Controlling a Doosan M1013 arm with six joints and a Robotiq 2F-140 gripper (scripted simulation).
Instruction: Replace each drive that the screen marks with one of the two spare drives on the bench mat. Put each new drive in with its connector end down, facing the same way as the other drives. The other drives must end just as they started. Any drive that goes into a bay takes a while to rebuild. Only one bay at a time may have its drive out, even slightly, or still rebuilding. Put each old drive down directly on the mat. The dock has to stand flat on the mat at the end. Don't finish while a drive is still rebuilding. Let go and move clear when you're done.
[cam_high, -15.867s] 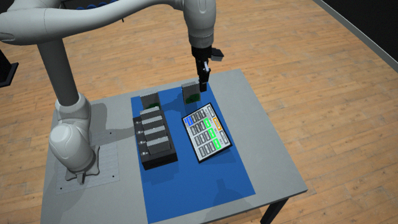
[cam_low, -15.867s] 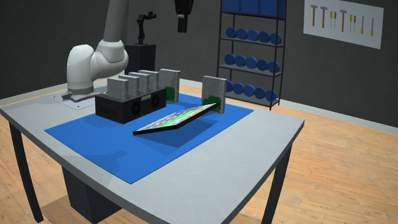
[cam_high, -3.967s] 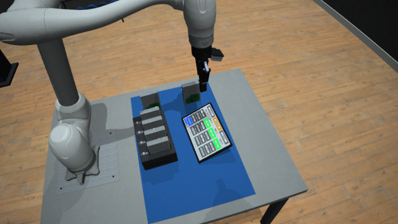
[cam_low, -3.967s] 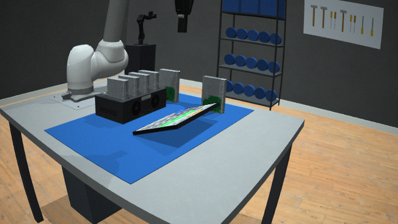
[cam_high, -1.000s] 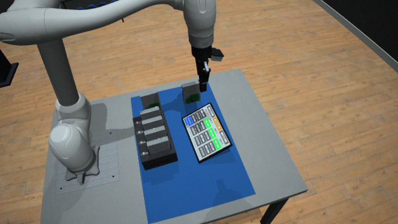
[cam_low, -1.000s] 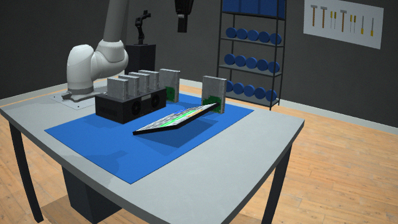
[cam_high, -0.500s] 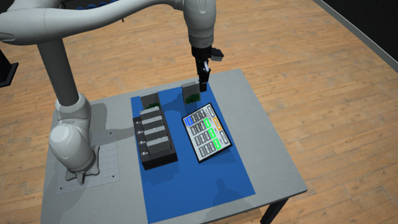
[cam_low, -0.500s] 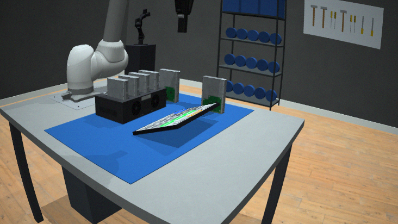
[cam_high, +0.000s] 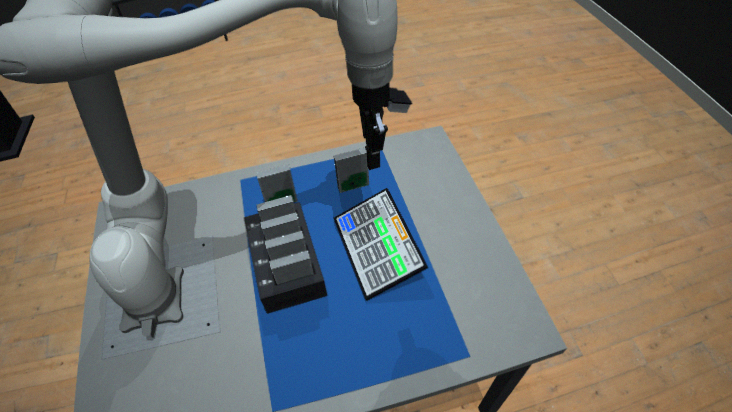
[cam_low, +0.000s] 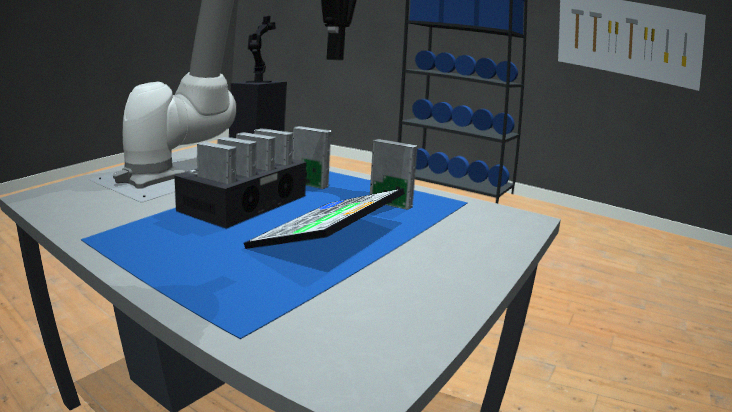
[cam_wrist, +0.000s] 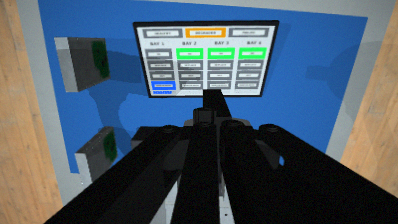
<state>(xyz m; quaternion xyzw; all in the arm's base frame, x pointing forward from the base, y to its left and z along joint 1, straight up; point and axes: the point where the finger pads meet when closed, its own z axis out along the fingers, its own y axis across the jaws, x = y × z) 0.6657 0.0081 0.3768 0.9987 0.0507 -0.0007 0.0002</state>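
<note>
My gripper (cam_high: 373, 162) (cam_low: 335, 53) (cam_wrist: 211, 104) is shut and empty, high above the mat. The black dock (cam_high: 294, 296) (cam_low: 202, 204) stands on the blue mat (cam_high: 353, 353) (cam_low: 169, 266) (cam_wrist: 300, 107) with a drive in every bay, such as the near-end drive (cam_high: 291, 268) (cam_low: 212, 163). One loose drive (cam_high: 352, 171) (cam_low: 393, 161) (cam_wrist: 85, 65) stands upright beyond the screen. Another loose drive (cam_high: 275, 185) (cam_low: 313, 143) (cam_wrist: 97, 154) stands by the dock's far end. The screen (cam_high: 380, 245) (cam_low: 327, 217) (cam_wrist: 206, 60) shows BAY 1 blue in its bottom row, the other bays green on top, and an orange middle header.
The tilted screen stands beside the dock on the mat. The arm's base (cam_high: 135, 276) (cam_low: 148, 153) is on the other side of the dock. A shelf rack (cam_low: 463, 79) stands behind the table (cam_high: 491, 286) (cam_low: 409, 286).
</note>
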